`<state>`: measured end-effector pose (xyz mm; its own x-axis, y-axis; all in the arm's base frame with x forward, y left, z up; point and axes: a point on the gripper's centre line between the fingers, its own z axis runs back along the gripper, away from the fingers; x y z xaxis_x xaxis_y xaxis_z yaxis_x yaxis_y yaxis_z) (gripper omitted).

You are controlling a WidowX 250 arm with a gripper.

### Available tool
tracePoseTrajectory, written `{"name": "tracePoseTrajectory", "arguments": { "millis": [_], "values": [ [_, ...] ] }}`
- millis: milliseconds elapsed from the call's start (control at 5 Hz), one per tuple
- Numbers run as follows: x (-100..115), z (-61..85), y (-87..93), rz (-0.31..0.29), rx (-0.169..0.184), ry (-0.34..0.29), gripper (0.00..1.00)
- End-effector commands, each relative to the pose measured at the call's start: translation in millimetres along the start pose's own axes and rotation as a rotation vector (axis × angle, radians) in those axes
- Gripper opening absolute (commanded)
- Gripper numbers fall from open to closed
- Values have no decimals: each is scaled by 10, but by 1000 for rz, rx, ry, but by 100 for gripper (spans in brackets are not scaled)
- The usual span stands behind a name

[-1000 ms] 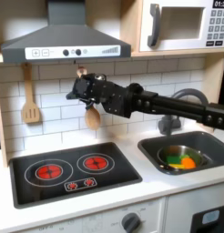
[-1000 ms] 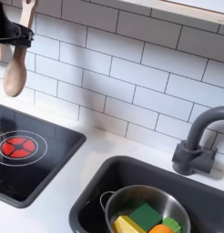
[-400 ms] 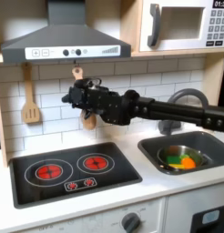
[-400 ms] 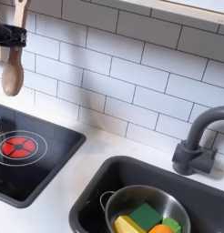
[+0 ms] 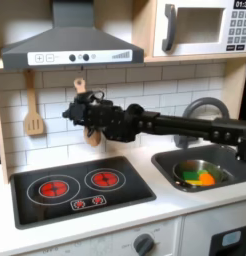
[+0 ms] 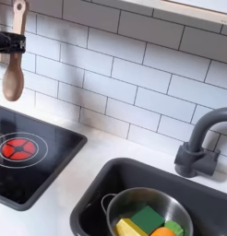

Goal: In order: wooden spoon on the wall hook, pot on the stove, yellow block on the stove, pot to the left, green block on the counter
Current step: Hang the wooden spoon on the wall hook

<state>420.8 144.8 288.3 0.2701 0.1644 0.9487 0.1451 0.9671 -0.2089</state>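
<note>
In both exterior views my gripper is shut on the handle of the wooden spoon, holding it upright against the tiled wall above the stove. The spoon's bowl points down. I cannot make out the wall hook at the handle's top. The steel pot stands in the sink. A yellow block, a green block and an orange piece lie inside it.
A wooden spatula hangs on the wall at the first exterior view's left. A grey faucet arches behind the sink. The range hood and the microwave are overhead. White counter lies between stove and sink.
My gripper has carried the spoon only slightly leftward along the wall in both exterior views. The pot and blocks have not moved.
</note>
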Motion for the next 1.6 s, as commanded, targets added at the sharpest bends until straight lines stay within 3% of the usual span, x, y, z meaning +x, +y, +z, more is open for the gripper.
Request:
{"name": "tracePoseTrajectory", "arguments": {
  "millis": [0,200,400,1400],
  "values": [
    [61,-36,21,14,-22,-18,0],
    [161,42,-10,2,-48,-33,0],
    [157,-10,-103,-3,-84,-29,0],
    [249,-128,-78,7,-88,-51,0]
  ]
}}
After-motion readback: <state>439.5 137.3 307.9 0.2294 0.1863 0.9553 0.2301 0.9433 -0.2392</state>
